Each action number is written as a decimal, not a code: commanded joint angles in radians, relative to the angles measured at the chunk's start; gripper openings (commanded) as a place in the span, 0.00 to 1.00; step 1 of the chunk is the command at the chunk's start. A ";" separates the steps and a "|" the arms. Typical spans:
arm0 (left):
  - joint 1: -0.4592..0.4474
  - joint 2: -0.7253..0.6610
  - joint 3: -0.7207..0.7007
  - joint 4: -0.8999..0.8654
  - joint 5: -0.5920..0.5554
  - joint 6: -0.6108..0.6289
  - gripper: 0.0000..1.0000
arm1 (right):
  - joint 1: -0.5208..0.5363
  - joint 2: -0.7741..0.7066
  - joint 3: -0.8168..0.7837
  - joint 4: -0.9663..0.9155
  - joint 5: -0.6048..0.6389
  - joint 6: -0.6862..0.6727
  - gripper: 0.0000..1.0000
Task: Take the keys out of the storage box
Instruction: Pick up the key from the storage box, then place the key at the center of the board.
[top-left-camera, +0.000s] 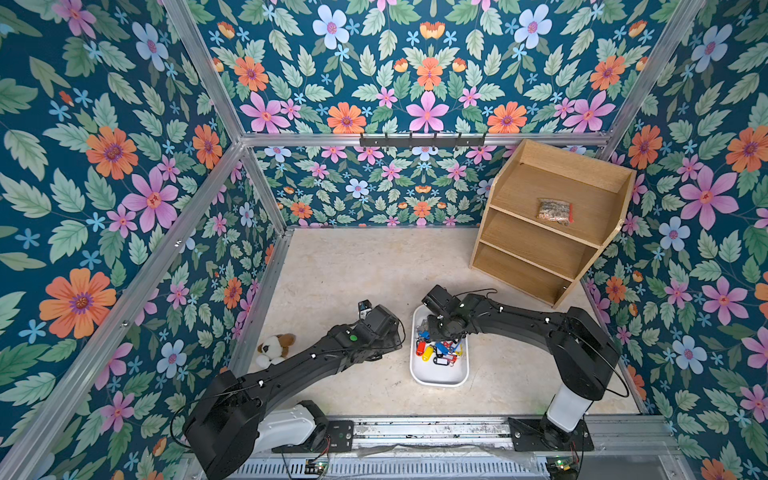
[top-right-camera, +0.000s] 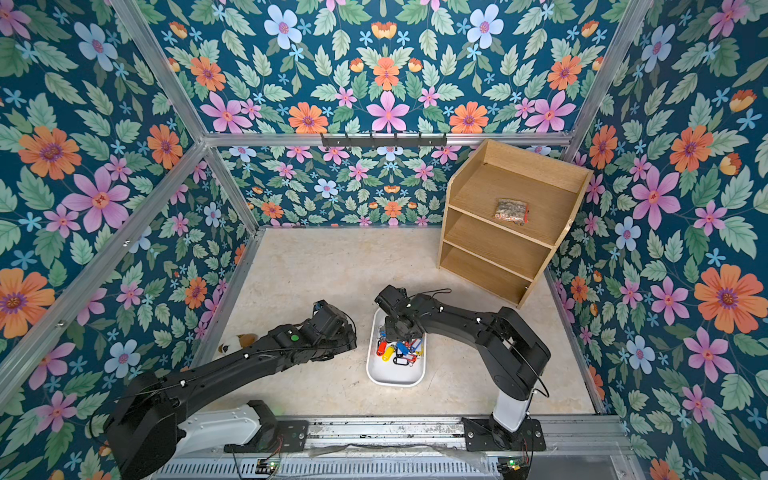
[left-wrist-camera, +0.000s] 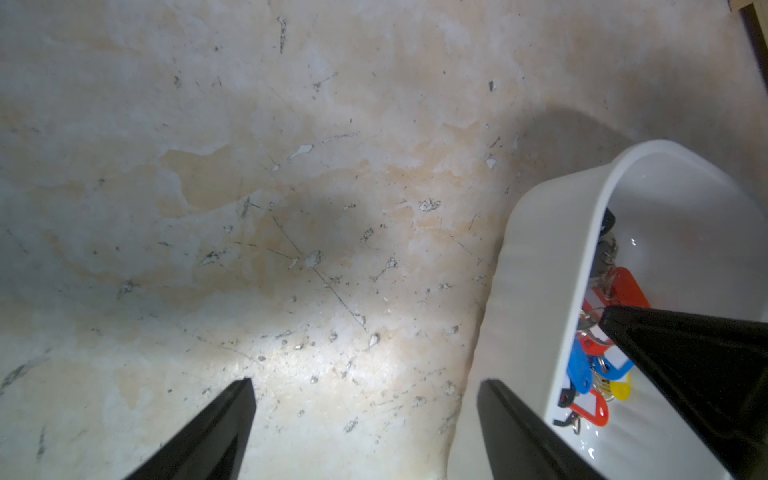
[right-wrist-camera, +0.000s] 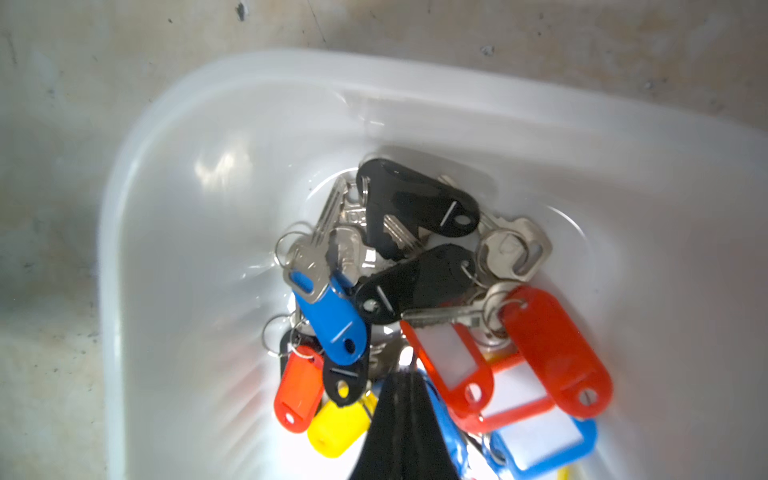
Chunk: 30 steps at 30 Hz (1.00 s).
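Inside box (right-wrist-camera: 187, 216), right gripper (right-wrist-camera: 409, 376) clamped together among keys (right-wrist-camera: 415, 282), any catch hidden, can't tell, left gripper (left-wrist-camera: 365, 382) spread wide, empty, above table (left-wrist-camera: 291, 166) beside box.

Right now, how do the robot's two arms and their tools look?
The left arm and right arm are black and boxy, above white base segments, with thin black cables. The left carries a green dot. The left tool and right tool have black tapering fingers.

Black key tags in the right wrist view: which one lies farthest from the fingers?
The black tag nearest the storage box wall, at the pile's far end. The other black tags lie closer to the fingers.
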<state>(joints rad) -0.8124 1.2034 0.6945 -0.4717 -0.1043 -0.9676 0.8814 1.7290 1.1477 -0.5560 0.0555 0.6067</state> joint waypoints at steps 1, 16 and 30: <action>0.001 -0.004 0.000 0.004 -0.008 -0.003 0.90 | 0.001 -0.039 0.015 -0.037 0.031 0.009 0.00; 0.001 -0.024 -0.006 0.004 -0.002 -0.011 0.89 | -0.003 -0.159 0.015 -0.060 0.033 0.030 0.00; -0.002 -0.051 0.050 -0.051 -0.082 0.068 0.86 | -0.191 -0.518 -0.147 -0.158 0.077 0.022 0.00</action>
<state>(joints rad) -0.8127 1.1530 0.7231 -0.4889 -0.1360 -0.9386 0.7292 1.2633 1.0435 -0.6739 0.1200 0.6350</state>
